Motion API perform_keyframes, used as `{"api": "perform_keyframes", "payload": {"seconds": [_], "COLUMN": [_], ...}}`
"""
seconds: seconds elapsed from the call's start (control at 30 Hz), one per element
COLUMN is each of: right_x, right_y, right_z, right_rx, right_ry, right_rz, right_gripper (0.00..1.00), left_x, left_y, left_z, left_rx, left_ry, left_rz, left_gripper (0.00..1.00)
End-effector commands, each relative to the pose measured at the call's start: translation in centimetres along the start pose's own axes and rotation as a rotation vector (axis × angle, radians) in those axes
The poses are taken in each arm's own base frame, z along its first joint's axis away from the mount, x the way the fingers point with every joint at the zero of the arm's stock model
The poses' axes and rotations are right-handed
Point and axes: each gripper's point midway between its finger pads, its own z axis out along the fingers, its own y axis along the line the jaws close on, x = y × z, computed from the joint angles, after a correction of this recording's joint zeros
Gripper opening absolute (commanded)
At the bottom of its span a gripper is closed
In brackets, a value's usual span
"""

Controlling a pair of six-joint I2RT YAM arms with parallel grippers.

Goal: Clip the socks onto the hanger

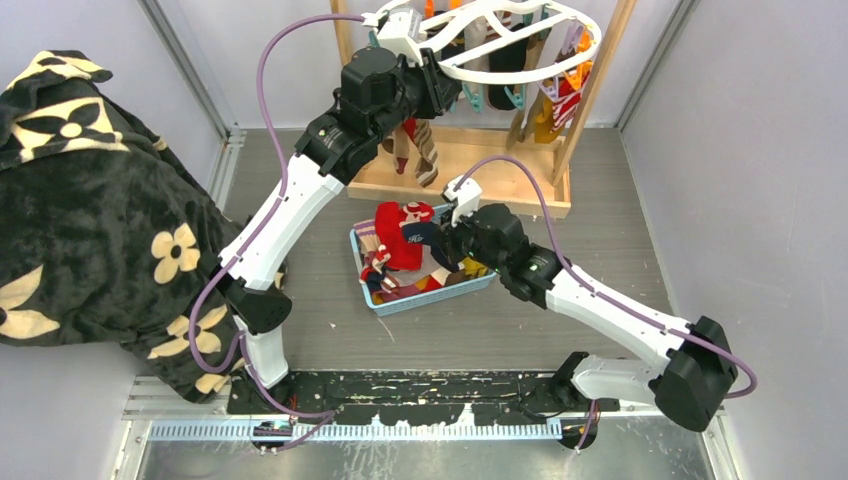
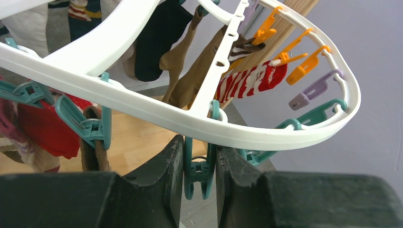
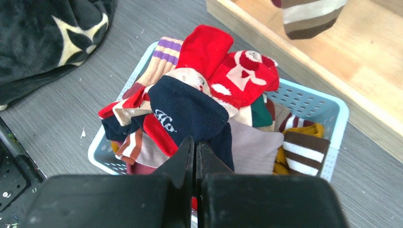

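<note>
The white oval hanger (image 1: 592,45) hangs at the top centre, with several socks clipped under it; its rim crosses the left wrist view (image 2: 142,107). My left gripper (image 1: 440,92) is up at its near rim, shut on a dangling teal clip (image 2: 199,168), both fingers pressing its sides (image 2: 199,145). Loose socks (image 1: 400,245) are heaped in the blue basket (image 1: 430,298). My right gripper (image 1: 447,240) is over the heap, its jaws shut and empty, a navy sock (image 3: 190,107) just beyond the fingertips (image 3: 195,141).
The wooden stand (image 1: 470,170) holding the hanger stands behind the basket. A red-and-white striped sock (image 2: 247,80) and brown socks (image 2: 190,80) hang from clips. Orange clips (image 2: 304,66) hang free at the far rim. The black floral blanket (image 1: 90,200) fills the left side.
</note>
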Motion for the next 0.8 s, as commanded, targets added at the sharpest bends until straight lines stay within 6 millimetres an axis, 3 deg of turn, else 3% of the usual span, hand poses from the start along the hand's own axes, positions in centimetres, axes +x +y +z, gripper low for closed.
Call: {"api": "perform_keyframes", "payload": {"seconds": [0.0,0.1,0.23,0.3,0.37,0.5,0.77], "right_x": [-0.7,2.3,5.5,5.1,3.5,0.9,2.5], "right_y": [1.7,3.9,5.1,4.6,3.6,1.1,1.2], "right_z": [1.1,1.1,0.4,0.3,0.3,1.4,5.6], "right_rx": [-0.079,-0.164,-0.201,-0.169,-0.138,-0.098,-0.143], "right_ry": [0.022,0.085,0.182,0.167,0.107,0.014,0.103], "right_rz": [0.037,0.082,0.128,0.155,0.211,0.365,0.429], "right_gripper": [0.06,0.15,0.45,0.56,0.62,0.65,0.62], "left_x": [-3.9,-3.9,-3.8,-3.8,-3.7,-3.7,-3.7], "left_y": [-0.5,-0.5,-0.5,-0.5,-0.5,-0.5,-0.5], "left_z": [-1.9,-1.8,-1.8,-1.8,-1.7,-1.7,-1.6], "left_rx": [0.006,0.006,0.005,0.006,0.006,0.006,0.005], "left_ry": [-0.098,-0.098,-0.096,-0.097,-0.095,-0.095,-0.095], "left_rz": [-0.004,-0.003,-0.002,-0.001,0.0,-0.001,-0.004], "left_gripper": [0.16,0.16,0.16,0.16,0.16,0.16,0.16]}}
